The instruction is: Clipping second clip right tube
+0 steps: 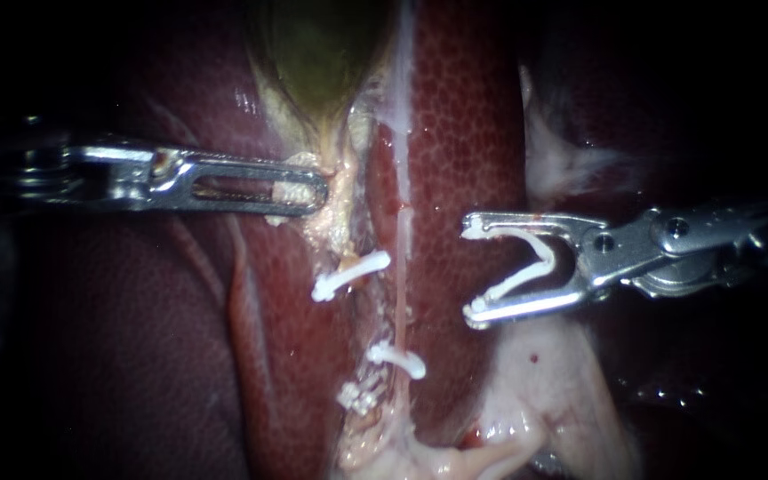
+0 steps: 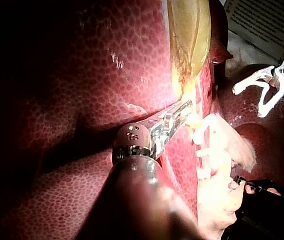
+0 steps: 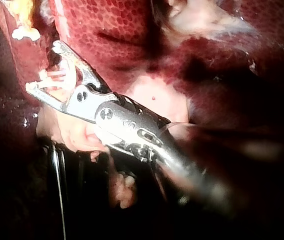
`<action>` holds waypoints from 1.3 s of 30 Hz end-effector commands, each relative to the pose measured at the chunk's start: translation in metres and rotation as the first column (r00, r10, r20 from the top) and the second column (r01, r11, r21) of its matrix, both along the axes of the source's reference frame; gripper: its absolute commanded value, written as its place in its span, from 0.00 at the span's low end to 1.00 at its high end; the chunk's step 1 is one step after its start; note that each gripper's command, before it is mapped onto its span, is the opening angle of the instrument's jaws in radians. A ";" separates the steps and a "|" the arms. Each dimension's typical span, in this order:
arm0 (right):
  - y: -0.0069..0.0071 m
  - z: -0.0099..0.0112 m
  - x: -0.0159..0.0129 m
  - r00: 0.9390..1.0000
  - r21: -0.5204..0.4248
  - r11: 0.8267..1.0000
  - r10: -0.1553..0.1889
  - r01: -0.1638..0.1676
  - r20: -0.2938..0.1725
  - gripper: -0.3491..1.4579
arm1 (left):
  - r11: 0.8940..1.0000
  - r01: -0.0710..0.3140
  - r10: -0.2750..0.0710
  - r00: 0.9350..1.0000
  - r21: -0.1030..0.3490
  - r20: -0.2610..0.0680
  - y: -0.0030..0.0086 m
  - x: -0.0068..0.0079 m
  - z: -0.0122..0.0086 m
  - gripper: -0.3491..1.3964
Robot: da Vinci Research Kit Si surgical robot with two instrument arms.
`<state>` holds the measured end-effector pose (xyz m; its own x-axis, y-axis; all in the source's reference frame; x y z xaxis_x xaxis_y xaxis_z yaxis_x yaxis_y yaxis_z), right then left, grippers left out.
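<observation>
Nearest the camera, my right instrument (image 1: 473, 268) comes in from the right with its jaws spread wide, and both jaws cradle an open white clip (image 1: 495, 233), one leg seated in each. The jaw tips face left toward the right tube (image 1: 399, 307), a thin reddish strand running from far to near along the liver (image 1: 464, 133). That tube lies just left of the tips, apart from them and not yet between the clip's legs. On the same tube, nearer than the level of my jaws, a closed clip (image 1: 397, 357) already sits across it. Another closed clip (image 1: 351, 274) crosses the pale tissue to the left of the tube. Farther off and to the left, my left instrument (image 1: 313, 191) has its slotted jaws clamped together on pale tissue at the narrow end of the gallbladder (image 1: 317, 53), well apart from my right instrument
</observation>
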<state>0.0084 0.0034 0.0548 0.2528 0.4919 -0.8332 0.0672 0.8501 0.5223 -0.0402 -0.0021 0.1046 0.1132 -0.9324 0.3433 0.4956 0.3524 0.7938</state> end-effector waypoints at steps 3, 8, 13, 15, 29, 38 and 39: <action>-0.0001 0.0000 0.0001 1.000 0.000 1.000 0.000 0.000 0.000 0.52 | 1.000 -0.002 0.002 1.000 0.001 0.002 0.0001 0.0002 -0.0002 0.00; -0.0001 0.0000 0.0001 1.000 0.000 1.000 0.000 0.000 0.000 0.52 | 1.000 -0.007 0.007 1.000 0.011 0.008 0.0012 0.0014 -0.0016 0.00; -0.0001 0.0000 0.0002 1.000 0.000 1.000 0.000 0.000 0.000 0.52 | 1.000 0.006 -0.006 1.000 0.017 -0.002 0.0022 0.0029 -0.0041 0.00; -0.0001 0.0000 0.0003 1.000 -0.001 1.000 0.000 0.000 0.000 0.52 | 1.000 0.019 -0.019 1.000 0.016 0.003 0.0027 0.0035 -0.0052 0.00; -0.0005 0.0004 0.0006 1.000 -0.004 1.000 0.001 -0.001 0.000 0.52 | 0.999 0.046 -0.046 0.999 -0.004 0.009 0.0039 0.0057 -0.0076 0.00; -0.0030 0.0050 0.0020 1.000 0.009 1.000 -0.029 0.029 0.011 0.52 | 0.999 0.046 -0.046 0.999 -0.004 0.009 0.0039 0.0056 -0.0075 0.00; -0.0034 0.0061 0.0022 0.999 0.015 0.999 -0.038 0.038 0.024 0.52 | 0.999 0.046 -0.046 0.999 -0.004 0.009 0.0038 0.0056 -0.0075 0.00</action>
